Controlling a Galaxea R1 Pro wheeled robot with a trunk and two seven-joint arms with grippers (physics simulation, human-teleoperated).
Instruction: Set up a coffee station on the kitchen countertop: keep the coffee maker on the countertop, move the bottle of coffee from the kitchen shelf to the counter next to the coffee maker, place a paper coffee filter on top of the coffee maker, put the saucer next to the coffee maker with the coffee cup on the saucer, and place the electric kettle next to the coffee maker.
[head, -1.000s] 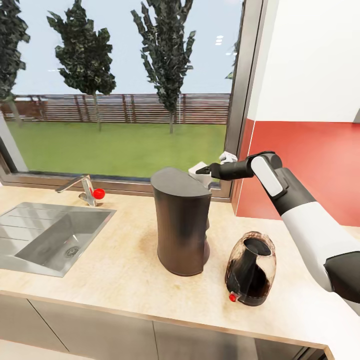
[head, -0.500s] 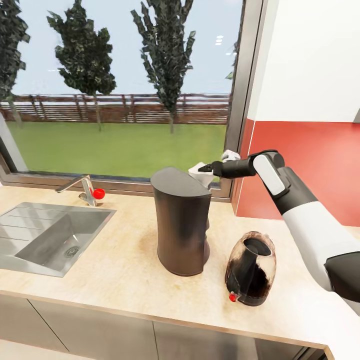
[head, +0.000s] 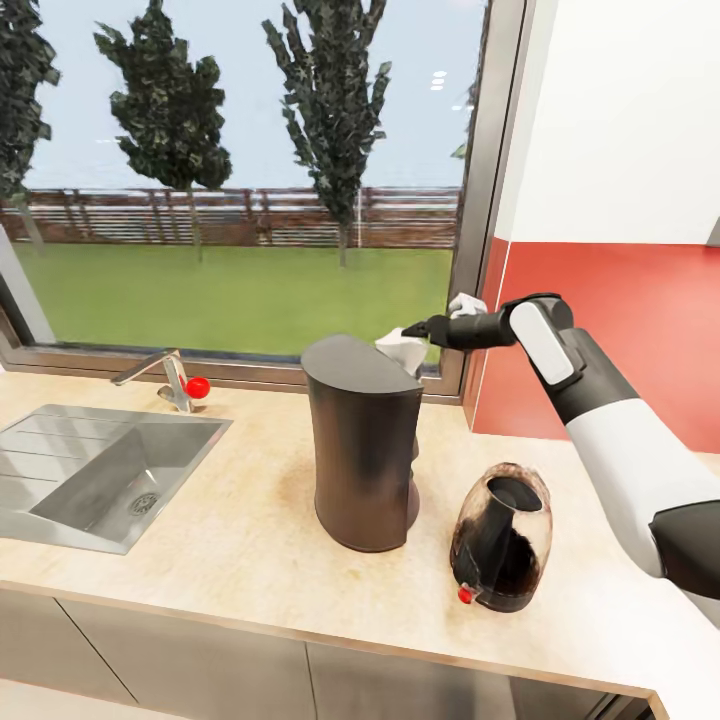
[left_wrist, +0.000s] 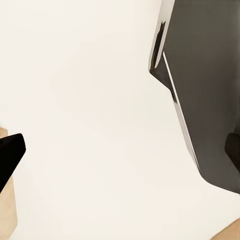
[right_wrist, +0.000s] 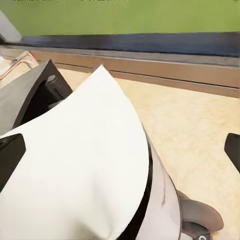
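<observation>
Filter step: right tool (head: 415, 328) open, paper coffee filter (head: 399, 347) released at coffee maker (head: 365, 440) back right edge; next, likely lifting the empty tool away.

white forearm (head: 625, 450), grey wrist, black tool (head: 418, 329)

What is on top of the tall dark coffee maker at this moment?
A white paper coffee filter lies at the back right edge of the dark coffee maker, by the right gripper. The filter covers the top beneath it, so full contact cannot be confirmed.
</observation>
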